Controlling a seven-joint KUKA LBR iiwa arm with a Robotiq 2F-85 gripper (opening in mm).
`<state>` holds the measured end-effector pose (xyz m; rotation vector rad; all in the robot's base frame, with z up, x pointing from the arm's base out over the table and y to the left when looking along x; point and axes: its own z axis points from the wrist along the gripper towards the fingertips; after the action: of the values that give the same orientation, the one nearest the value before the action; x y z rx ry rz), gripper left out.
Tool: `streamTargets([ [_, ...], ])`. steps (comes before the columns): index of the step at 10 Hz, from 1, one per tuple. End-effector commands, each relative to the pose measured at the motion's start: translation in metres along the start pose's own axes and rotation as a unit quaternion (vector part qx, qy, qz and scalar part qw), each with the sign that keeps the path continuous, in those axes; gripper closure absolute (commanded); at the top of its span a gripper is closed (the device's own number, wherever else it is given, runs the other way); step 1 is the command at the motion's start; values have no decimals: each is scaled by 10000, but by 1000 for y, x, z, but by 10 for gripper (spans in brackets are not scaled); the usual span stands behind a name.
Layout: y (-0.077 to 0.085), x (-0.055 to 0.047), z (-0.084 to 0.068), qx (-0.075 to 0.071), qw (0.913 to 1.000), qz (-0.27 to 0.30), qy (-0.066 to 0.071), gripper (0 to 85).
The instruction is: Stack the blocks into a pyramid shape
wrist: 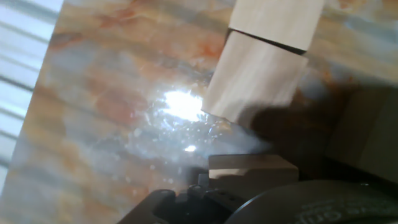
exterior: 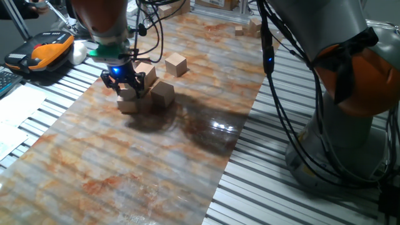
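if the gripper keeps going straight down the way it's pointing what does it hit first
Most likely the tabletop directly beneath it: the gripper points down, closed on a block, and that held block would land on the tabletop. The gap between them is unclear.

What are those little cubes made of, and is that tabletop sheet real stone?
The blocks look like plain unfinished wood: pale tan, matte, with faint grain lines visible in the hand view. The sheet has a marbled grey and orange pattern and mirrors the lamp as a bright glare, so it is glossy. It could be printed laminate or vinyl rather than stone; the pictures cannot settle that.
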<state>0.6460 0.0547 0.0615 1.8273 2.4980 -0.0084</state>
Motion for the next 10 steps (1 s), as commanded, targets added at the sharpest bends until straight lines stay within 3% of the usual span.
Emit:
streamTargets([
  [1, 0, 0, 0, 35, 9985, 551, 9, 850],
  [5, 3, -2, -1, 156, 9964, 834, -21, 850],
  [10, 11, -14, -8, 138, 9967, 803, -6, 850],
])
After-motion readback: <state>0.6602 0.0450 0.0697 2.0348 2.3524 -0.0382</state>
